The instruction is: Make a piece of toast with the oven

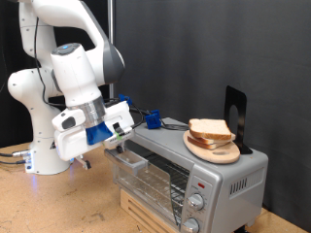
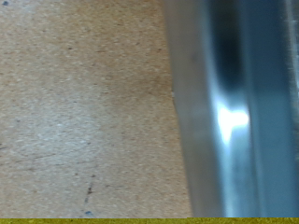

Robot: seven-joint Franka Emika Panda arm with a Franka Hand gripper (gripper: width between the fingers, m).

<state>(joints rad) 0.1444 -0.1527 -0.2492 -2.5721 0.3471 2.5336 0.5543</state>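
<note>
A: Where was the claw?
B: At the oven door's top edge; its fingers were apart.
A: And the piece of toast?
B: On the wooden plate atop the oven — a hard tug might have jolted it off.

no readable text, labels or numbers anywhere

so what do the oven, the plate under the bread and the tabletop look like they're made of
The oven: looks like brushed silver metal, going by its grey sheen, with a glass door you can see through. The plate: probably wood, pale tan and matte. The tabletop: seems to be particleboard or similar, speckled beige and dull.
</note>
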